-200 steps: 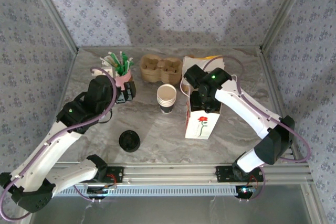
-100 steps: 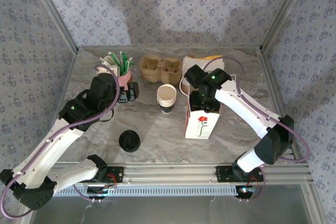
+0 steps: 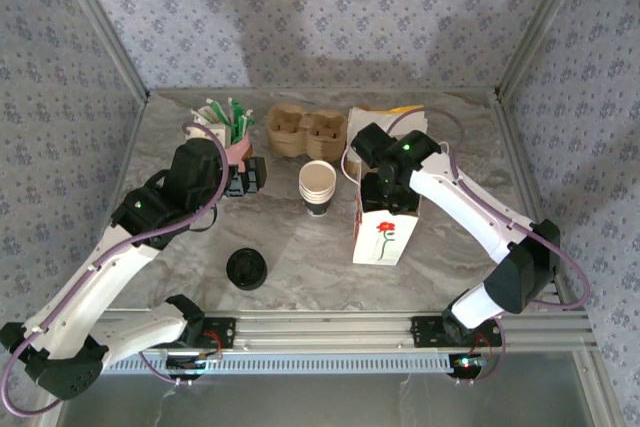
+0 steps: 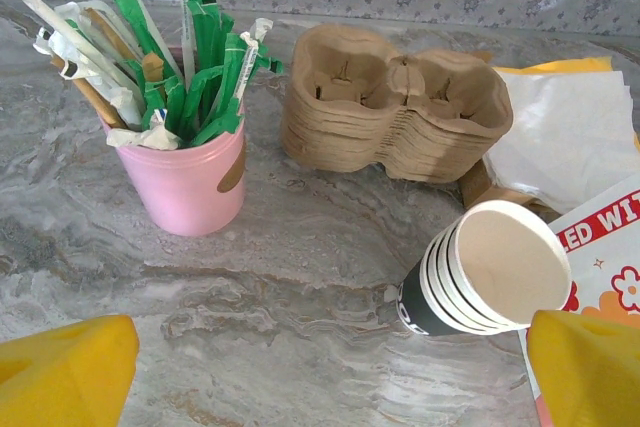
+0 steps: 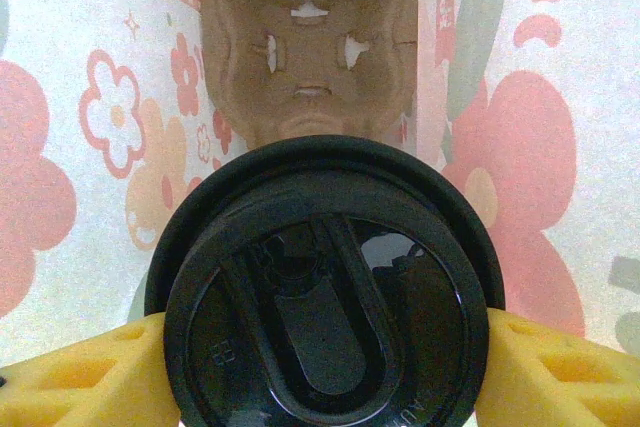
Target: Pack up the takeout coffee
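Observation:
The takeout coffee (image 5: 325,287), seen from above as a round black lid, sits between the yellow fingers (image 5: 90,377) of my right gripper (image 5: 325,372), which is shut on it. Its body is hidden under the lid. The cup hangs inside the flowered paper bag (image 3: 385,237), above a cardboard cup carrier (image 5: 310,37) at the bag's bottom. In the top view my right gripper (image 3: 388,197) reaches down into the bag's mouth. My left gripper (image 3: 248,175) hovers open over the marble table, its fingertips (image 4: 70,377) wide apart with nothing between them.
A stack of lidless white cups (image 3: 318,187) stands just left of the bag. A loose black lid (image 3: 246,269) lies near the front. At the back stand a pink cup of straws (image 3: 228,132), a stack of carriers (image 3: 305,132) and white paper (image 4: 570,127).
My left gripper has shifted slightly right, toward the stack of cups. The right arm and the coffee have not moved.

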